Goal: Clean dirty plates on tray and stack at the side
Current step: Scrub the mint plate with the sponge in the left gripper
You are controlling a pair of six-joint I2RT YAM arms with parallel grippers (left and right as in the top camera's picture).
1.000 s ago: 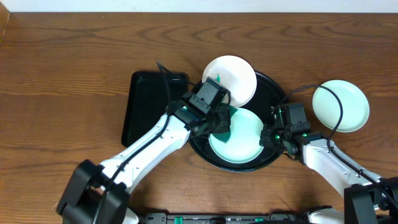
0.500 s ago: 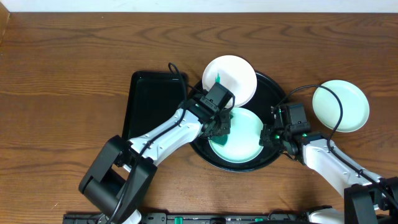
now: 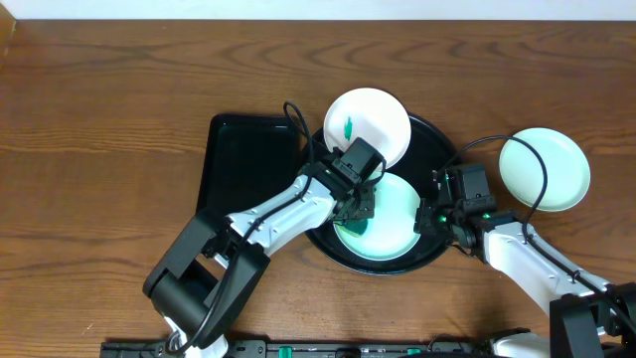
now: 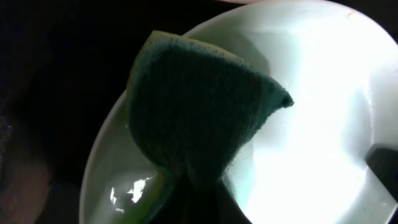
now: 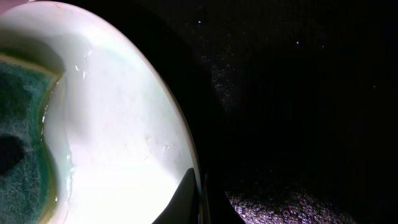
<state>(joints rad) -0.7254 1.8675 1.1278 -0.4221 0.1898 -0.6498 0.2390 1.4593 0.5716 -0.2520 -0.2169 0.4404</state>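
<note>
The left jaws, pinching the sponge (image 4: 199, 118), have come down toward the mint plate (image 3: 399, 231); right jaws clamp its rim mid-wipe.

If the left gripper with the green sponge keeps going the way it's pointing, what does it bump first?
The left gripper points down into the plate beneath it. Its sponge would press on the plate's white inside first, and may be touching it already; the depth is hard to judge.
</note>
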